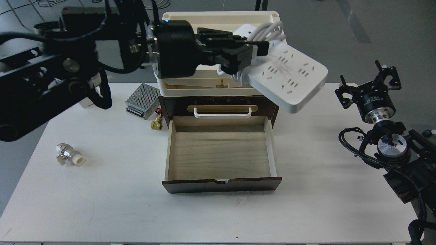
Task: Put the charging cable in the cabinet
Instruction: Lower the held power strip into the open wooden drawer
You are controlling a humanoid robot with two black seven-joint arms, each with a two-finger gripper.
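Observation:
My left gripper [253,51] is shut on a flat white power strip with its thick white cord looped at the gripped end. It hangs tilted in the air in front of the cabinet's cream trays [190,81], above the right back part of the open drawer [221,154]. The cabinet [221,102] is a dark-brown chest with a white handle on a brass plate; its light wood drawer is pulled out and empty. My right gripper [369,83] is open and empty at the table's right edge.
A perforated silver power-supply box [142,97] and a brass valve [156,123] lie left of the cabinet. A white and metal fitting [69,154] lies at the left on the white table [119,190]. My left arm hides a breaker at the back left.

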